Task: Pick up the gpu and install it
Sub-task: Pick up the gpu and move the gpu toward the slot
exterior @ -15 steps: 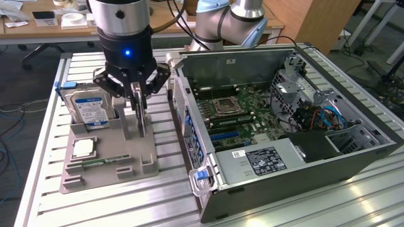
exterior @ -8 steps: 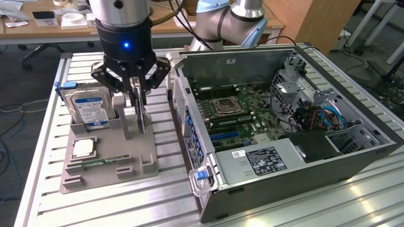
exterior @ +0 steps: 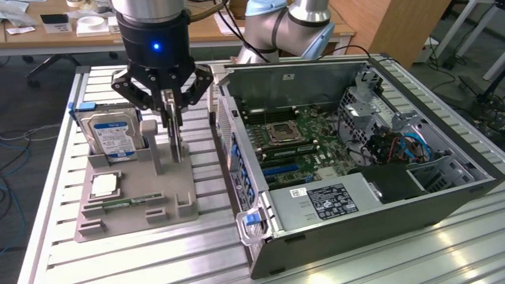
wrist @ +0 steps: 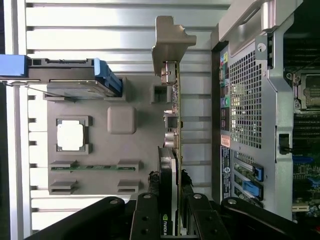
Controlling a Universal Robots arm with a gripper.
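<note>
The gpu (exterior: 177, 142) stands on edge over the grey parts tray (exterior: 142, 219), a thin green board with a black cooler on one face. My gripper (exterior: 170, 106) comes down from above and is shut on its upper edge. In the wrist view the gpu (wrist: 176, 100) runs edge-on away from the gripper (wrist: 172, 195), and its silver bracket is at the far end. One finger (wrist: 150, 200) presses on each face of the card. I cannot tell whether its lower edge touches the tray (wrist: 100, 145) or hangs just above it.
An open computer case (exterior: 473, 160) lies on its side at the exterior view's right, motherboard facing up, close beside the tray. On the tray are a silver hard drive (exterior: 115, 133), a processor (exterior: 105, 184) and a memory stick (exterior: 126, 203). The table (exterior: 158, 260) is slatted aluminium.
</note>
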